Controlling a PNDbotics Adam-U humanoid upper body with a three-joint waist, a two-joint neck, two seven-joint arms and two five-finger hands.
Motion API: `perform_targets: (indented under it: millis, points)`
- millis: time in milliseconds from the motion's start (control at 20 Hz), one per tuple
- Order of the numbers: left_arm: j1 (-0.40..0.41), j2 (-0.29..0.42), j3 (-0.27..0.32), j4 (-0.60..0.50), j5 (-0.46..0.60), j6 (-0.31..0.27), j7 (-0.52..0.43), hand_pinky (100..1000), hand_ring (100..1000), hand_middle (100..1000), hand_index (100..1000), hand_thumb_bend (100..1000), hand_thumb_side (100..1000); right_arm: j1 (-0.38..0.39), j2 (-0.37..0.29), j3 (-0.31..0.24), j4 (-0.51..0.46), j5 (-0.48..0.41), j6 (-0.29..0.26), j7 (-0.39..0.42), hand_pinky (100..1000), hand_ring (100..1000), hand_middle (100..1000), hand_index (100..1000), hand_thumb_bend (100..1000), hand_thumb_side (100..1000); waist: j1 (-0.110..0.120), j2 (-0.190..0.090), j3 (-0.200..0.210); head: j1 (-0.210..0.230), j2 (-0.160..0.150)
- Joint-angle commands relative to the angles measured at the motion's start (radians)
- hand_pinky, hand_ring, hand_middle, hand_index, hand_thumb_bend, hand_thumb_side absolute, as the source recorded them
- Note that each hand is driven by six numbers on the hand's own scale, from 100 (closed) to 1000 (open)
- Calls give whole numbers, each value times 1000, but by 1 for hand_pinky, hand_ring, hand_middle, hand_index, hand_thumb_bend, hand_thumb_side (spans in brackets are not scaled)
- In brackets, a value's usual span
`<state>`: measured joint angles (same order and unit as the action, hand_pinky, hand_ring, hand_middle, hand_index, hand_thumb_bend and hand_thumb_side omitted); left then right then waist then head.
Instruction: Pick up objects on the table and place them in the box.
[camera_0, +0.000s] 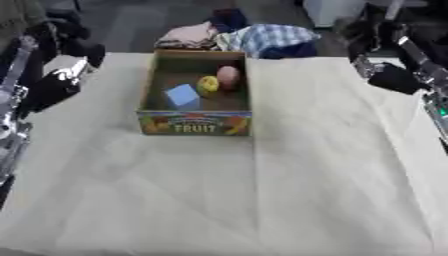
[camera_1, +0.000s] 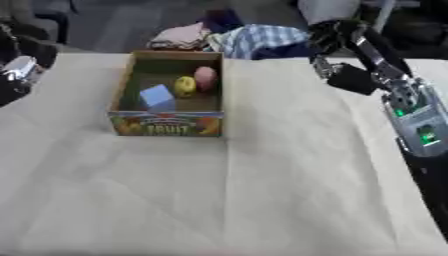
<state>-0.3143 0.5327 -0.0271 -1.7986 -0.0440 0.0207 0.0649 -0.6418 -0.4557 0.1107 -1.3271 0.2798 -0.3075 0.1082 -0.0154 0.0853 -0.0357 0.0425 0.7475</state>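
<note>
A cardboard fruit box (camera_0: 195, 123) stands on the cream-covered table, left of centre and toward the back. Inside it lie a light blue cube (camera_0: 183, 95), a yellow fruit (camera_0: 207, 84) and a pink, egg-shaped object (camera_0: 228, 76). My left hand (camera_0: 54, 82) hangs over the table's left edge, level with the box and apart from it. My right hand (camera_1: 348, 77) is raised over the table's far right part, well right of the box. Both hands are black and silver, and the right one's fingers can be made out. Nothing shows in either hand.
A heap of folded clothes, among them a blue checked shirt (camera_0: 271, 37) and a pink piece (camera_0: 188, 35), lies just behind the box at the table's far edge. The cream cloth (camera_0: 262, 200) covers the whole table in front.
</note>
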Motion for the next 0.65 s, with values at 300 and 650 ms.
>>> perform_targets:
  millis: [300, 650]
  points:
    - [49, -32, 42, -38, 27, -2, 15, 708, 622, 643, 710, 446, 577, 77, 24, -57, -114, -74, 37, -105, 628, 663, 670, 828, 100, 627, -3, -9, -2, -3, 13]
    - [84, -61, 50, -25, 37, -4, 21, 706, 617, 637, 707, 440, 596, 139, 44, -86, -164, -105, 61, -131, 624, 659, 665, 826, 100, 638, -8, -2, -5, -10, 21]
